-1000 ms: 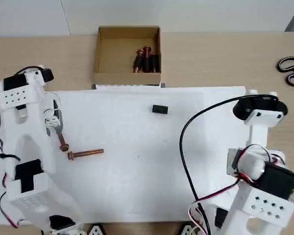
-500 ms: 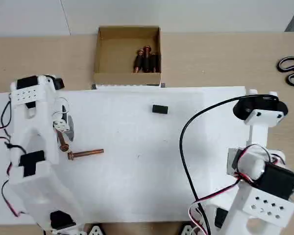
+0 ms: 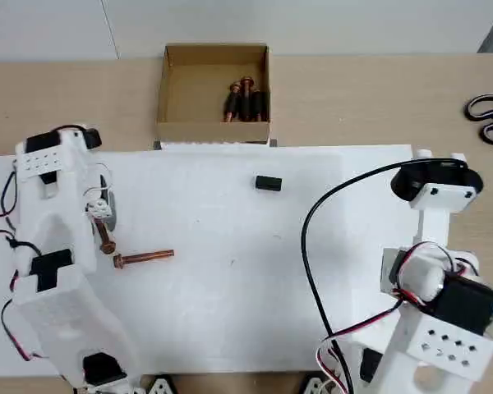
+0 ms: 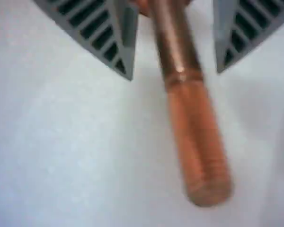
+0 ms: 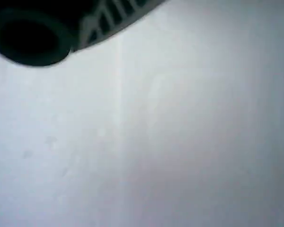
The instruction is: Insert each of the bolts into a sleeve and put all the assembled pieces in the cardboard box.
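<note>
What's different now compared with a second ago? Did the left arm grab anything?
The left arm swung slightly toward the table's middle; its open jaws now flank one bolt, not gripping it. That bolt, the other bolt, the sleeve, the cardboard box and the right arm stayed put.

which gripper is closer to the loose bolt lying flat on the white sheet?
Left. The left gripper sits just beside the loose bolt, open astride a second bolt. The right arm is far across the white sheet, at its opposite edge.
</note>
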Available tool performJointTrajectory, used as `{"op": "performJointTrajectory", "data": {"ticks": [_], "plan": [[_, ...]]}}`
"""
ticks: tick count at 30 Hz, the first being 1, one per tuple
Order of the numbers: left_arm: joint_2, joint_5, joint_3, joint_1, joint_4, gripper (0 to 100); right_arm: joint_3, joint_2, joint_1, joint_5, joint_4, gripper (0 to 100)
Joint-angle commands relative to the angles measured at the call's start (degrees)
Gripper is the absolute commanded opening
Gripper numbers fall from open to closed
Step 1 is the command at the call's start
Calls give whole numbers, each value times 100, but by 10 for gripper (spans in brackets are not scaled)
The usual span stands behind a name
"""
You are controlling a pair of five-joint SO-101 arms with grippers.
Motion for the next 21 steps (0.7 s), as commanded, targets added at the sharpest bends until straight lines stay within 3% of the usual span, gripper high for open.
{"op": "performJointTrajectory", "data": {"ticks": [1, 7, 11, 13, 21], "plan": [[-26, -35, -31, -35, -105, 104, -18, -75, 66, -62, -101, 7], [492, -35, -31, -26, -79, 98, -18, -66, 66, -62, -101, 7], [853, -35, -31, -9, -79, 6, -18, -66, 66, -26, -101, 7], [923, -26, -31, 0, -53, 6, -18, -75, 66, -26, -101, 7], [44, 97, -303, 35, 607, 5, -18, -57, 66, -26, -101, 7]]}}
